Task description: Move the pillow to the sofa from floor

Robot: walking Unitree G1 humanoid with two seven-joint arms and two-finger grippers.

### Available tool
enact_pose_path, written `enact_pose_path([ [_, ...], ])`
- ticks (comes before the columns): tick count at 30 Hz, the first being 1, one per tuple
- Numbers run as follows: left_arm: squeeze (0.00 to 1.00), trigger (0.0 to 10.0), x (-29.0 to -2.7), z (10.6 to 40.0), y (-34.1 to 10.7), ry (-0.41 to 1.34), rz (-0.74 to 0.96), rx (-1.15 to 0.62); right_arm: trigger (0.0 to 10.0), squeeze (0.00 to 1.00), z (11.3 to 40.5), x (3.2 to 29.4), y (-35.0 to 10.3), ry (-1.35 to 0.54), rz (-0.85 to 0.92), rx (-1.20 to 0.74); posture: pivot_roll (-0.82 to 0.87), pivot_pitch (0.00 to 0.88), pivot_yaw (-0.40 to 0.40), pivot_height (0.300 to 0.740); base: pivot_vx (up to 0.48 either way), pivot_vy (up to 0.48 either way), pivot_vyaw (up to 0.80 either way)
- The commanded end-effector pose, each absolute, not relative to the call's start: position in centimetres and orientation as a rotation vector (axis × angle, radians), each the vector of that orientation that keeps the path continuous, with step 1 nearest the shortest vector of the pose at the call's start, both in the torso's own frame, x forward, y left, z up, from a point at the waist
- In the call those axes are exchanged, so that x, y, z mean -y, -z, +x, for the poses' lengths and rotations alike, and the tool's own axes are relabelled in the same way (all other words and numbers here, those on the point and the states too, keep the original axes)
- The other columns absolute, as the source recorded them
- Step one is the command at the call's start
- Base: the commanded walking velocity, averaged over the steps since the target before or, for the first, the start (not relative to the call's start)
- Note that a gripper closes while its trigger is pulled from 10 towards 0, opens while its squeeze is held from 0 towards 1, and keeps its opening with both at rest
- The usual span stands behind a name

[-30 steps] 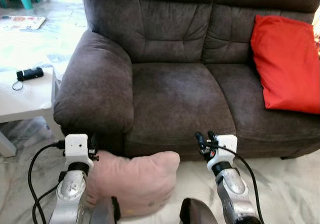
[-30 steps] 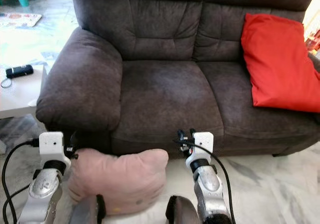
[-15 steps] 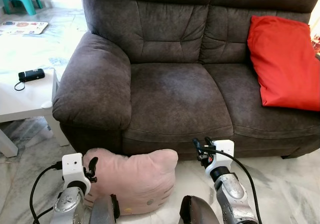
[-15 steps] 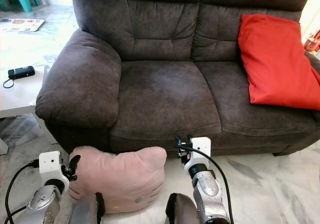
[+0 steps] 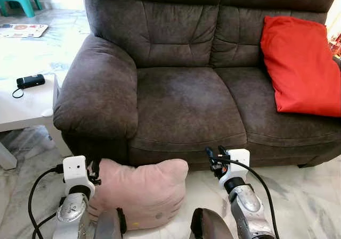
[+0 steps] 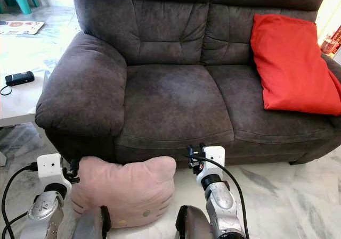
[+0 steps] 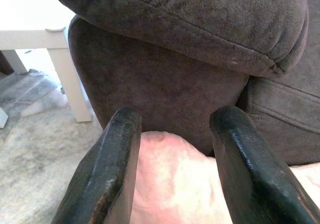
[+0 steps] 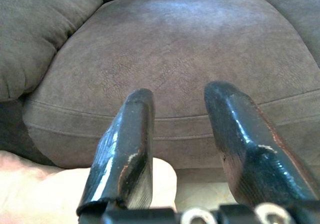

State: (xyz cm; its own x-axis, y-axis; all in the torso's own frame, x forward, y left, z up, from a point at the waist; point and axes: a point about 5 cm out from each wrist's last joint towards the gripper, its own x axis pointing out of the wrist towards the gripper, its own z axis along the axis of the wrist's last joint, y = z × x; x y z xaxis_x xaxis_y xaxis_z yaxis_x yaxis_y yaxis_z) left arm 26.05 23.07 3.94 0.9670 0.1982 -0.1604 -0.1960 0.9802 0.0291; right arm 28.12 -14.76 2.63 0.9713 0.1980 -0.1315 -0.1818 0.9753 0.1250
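The released left hand (image 7: 170,159) has been brought against the soft pink cat-faced pillow (image 5: 141,191); the released right hand (image 8: 175,134) is held beside it; grasping is due.

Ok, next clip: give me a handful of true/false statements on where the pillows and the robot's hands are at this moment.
1. The pink pillow lies on the floor against the front of the sofa. True.
2. The red pillow lies on the floor too. False: it leans on the sofa's seat and backrest, on the robot's right.
3. The left hand is open, with the pink pillow's corner between its fingers. True.
4. The right hand is shut on the pink pillow. False: it is open and holds nothing, just past the pillow's right corner.
5. A small black device lies on the white table. True.
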Motion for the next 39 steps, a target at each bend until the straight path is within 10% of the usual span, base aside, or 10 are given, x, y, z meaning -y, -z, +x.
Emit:
enact_pose_path([
  [1,0.00,10.0,-23.05,26.21,-4.08,-0.198,0.038,-0.156,10.0,0.00,28.40,15.14,-2.98,-0.187,0.111,-0.135,0.14,0.003,-0.119,0.541,0.000,0.000,0.00],
  [39,0.00,10.0,-22.82,26.34,-3.51,-0.185,0.021,-0.195,10.0,0.00,28.75,14.87,-3.16,-0.216,0.106,-0.147,0.14,0.009,-0.128,0.526,0.000,0.000,0.00],
])
